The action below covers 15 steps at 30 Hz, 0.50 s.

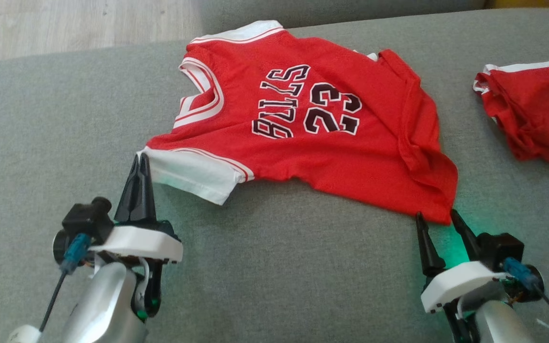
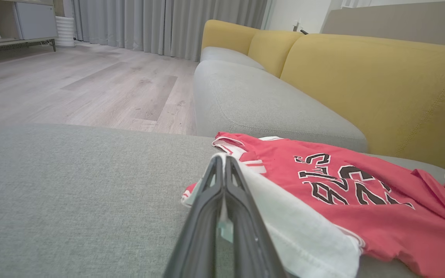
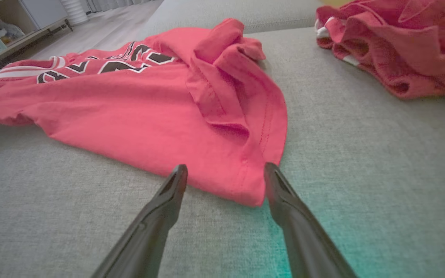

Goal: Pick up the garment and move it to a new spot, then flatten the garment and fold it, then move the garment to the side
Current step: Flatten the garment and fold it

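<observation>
jersey (image 1: 303,119) lies mostly flat, not yet folded. left pincer (image 1: 139,157) appears clamped on its sleeve (image 1: 193,174); right pincer (image 1: 435,214) gapes, hem (image 3: 245,189) between its tips. folding, moving aside remain.

The setting is a home living room. A sofa (image 2: 269,96) with grey seat cushions and yellow backrests (image 2: 361,85) stands on a wood-plank floor (image 2: 91,85). Beyond it are full-length grey curtains (image 2: 168,23) and a low cabinet (image 2: 33,19).

The red jersey (image 1: 303,152) bears "BULLS" and the number "23".
</observation>
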Available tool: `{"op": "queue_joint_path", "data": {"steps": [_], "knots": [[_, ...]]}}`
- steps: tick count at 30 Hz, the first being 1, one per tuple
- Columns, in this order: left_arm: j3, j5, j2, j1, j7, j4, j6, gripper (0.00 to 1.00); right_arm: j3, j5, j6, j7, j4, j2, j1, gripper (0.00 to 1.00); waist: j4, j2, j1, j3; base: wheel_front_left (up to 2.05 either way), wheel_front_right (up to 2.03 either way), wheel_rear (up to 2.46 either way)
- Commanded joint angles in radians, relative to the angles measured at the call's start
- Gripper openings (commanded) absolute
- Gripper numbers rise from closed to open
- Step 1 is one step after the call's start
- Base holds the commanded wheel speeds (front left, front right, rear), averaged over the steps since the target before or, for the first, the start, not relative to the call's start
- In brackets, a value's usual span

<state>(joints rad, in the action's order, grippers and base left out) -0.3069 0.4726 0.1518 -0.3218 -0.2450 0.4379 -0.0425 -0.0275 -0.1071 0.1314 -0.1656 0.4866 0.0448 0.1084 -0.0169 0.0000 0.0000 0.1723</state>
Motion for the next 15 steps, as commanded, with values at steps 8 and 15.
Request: {"op": "queue_joint_path", "data": {"steps": [8,15], "knots": [[0.013,-0.014,0.021,-0.040,-0.003,-0.034,0.003,0.00,-0.017,-0.007,-0.001,-0.014,0.044,0.005,0.059,1.00,0.009,0.0000,0.0000,0.012,0.00,0.00,0.00],[0.008,-0.011,0.024,-0.037,-0.001,-0.034,0.001,0.00,-0.018,-0.008,-0.001,-0.018,0.090,0.005,0.074,1.00,0.004,0.0000,0.0000,0.008,0.00,0.00,0.00]]}}
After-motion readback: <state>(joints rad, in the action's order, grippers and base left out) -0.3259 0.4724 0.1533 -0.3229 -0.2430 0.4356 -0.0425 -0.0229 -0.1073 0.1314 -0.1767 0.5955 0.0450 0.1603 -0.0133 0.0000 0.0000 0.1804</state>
